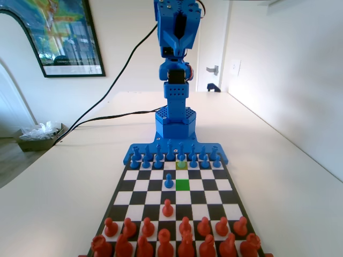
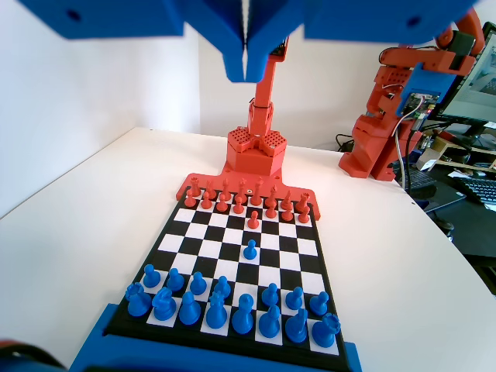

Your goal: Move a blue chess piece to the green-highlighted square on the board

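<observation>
"So, how many pieces do you count?"

"Sixteen blue ones in the wrist view. Eight tall pieces stand in the nearest row, seven pawns in the row ahead, and one lone blue pawn stands out in the middle of the board. On the red side I count seven pawns in line in the fixed view and one lone red pawn pushed forward. The red back row is cut off by the bottom edge there, so I leave it uncounted."

"And coloured squares?"

"Two, both in the fixed view. One is the bright green square, and it is bare. The other is a duller olive square, two rows behind it in the same file."

"Which pawn matters?"

"The blue pawn standing upright on that olive square, in its own row. The lone blue pawn sits on the square just left of the green one in that view."

"Where is the claw?"

"The gripper hangs high at the top of the wrist view. Its two jaws are pressed together along a thin seam, with nothing between them. In that view the pawn on the olive square is far below the jaws and a little to their left, well apart from them. The blue arm rises from its base behind the blue rows."
</observation>
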